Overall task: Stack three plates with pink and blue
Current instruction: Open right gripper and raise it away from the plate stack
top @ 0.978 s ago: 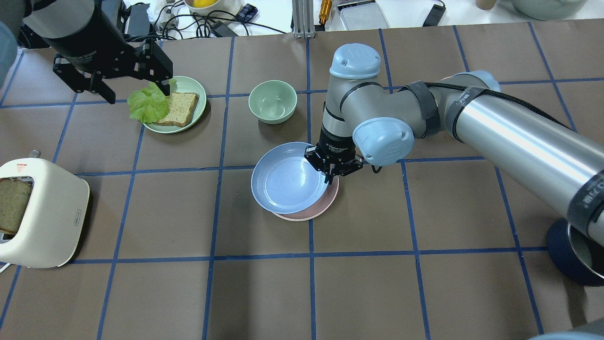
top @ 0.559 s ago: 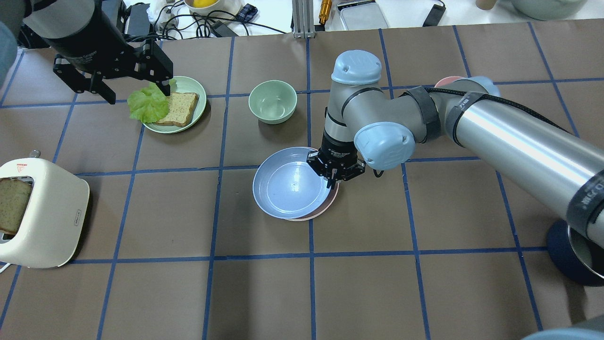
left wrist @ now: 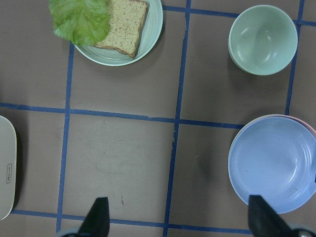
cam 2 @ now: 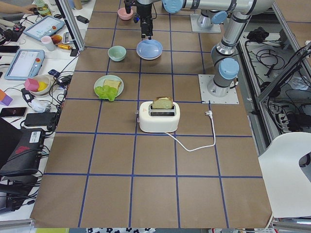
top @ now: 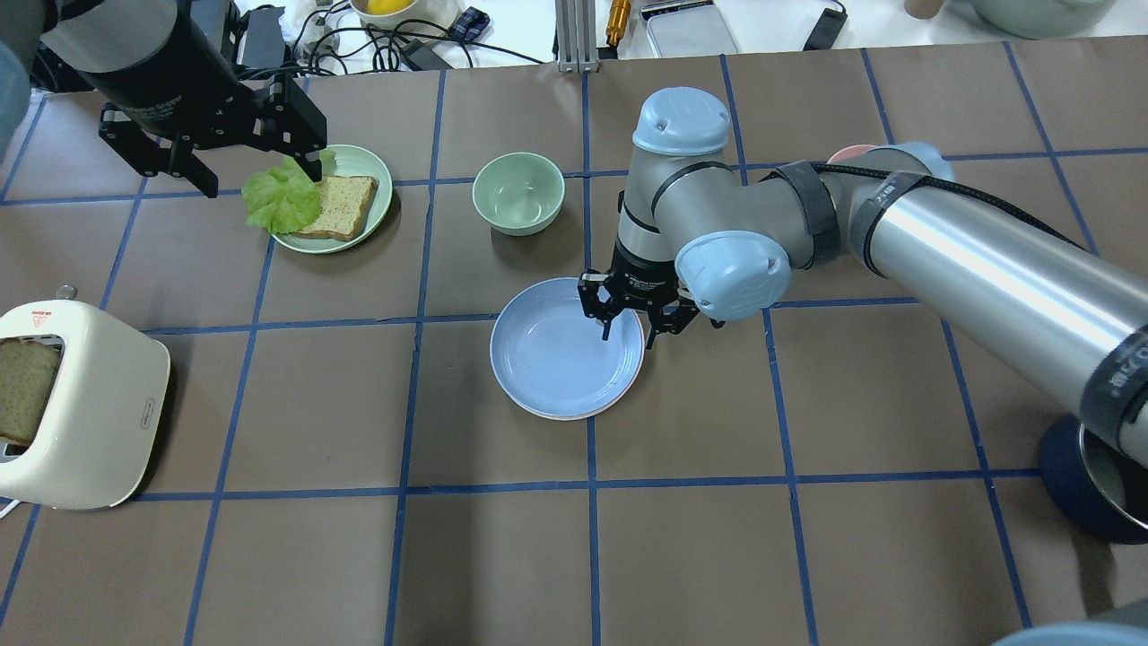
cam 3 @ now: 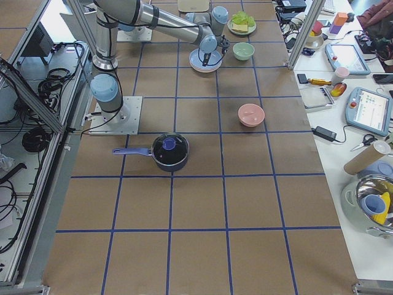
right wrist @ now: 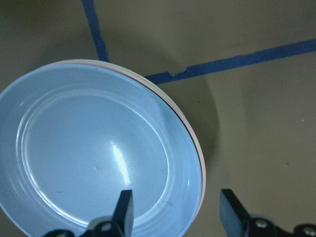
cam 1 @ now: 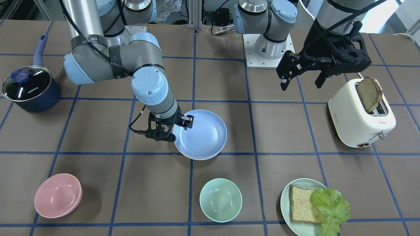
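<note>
Blue plate [top: 565,350]: mid-table, nested on pink plate [right wrist: 202,163].
Handling: likely light, stiff, slick; you pinch the rim.
Right gripper [top: 630,339]: open, straddling that rim, empty.
Left gripper [top: 262,179]: open, empty.

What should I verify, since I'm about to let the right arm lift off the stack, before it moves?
1. The right gripper open: ok, fingers either side of the blue plate's rim.
2. The blue plate seated on the pink plate: ok, nearly centred.
3. A cream-white plate in the stack: cannot tell.
4. The left gripper away from the stack: ok, open, up near the toaster.
</note>
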Robot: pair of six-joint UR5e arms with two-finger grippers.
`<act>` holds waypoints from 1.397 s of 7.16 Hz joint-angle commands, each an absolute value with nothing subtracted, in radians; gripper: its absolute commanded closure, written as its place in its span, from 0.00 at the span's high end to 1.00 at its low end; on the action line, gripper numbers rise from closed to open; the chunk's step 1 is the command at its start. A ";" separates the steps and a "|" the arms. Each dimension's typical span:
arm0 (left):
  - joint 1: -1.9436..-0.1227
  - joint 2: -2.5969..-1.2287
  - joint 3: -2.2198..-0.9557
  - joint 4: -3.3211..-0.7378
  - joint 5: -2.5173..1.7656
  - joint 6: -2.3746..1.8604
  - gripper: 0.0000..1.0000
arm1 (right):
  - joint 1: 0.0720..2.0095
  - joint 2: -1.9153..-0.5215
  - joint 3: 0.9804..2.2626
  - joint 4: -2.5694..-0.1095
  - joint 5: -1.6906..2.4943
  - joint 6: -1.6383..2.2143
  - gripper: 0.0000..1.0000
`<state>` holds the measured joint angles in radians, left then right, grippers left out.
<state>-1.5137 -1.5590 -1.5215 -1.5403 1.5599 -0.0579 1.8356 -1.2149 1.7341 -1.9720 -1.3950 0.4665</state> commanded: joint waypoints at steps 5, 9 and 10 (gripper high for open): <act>-1.519 -1.560 -1.523 -1.551 1.563 -0.057 1.00 | 1.777 -1.317 1.614 -1.870 -1.506 0.288 0.72; -1.520 -1.555 -1.519 -1.592 1.562 -0.057 1.00 | 1.701 -1.466 1.614 -1.719 -1.569 0.103 0.72; -1.520 -1.555 -1.520 -1.591 1.562 -0.057 1.00 | 1.675 -1.494 1.614 -1.698 -1.571 0.085 0.72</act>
<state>-1.5196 -1.5563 -1.5185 -1.5889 1.5626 -0.0564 1.7056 -1.4533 1.6135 -1.7380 -1.5645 0.1216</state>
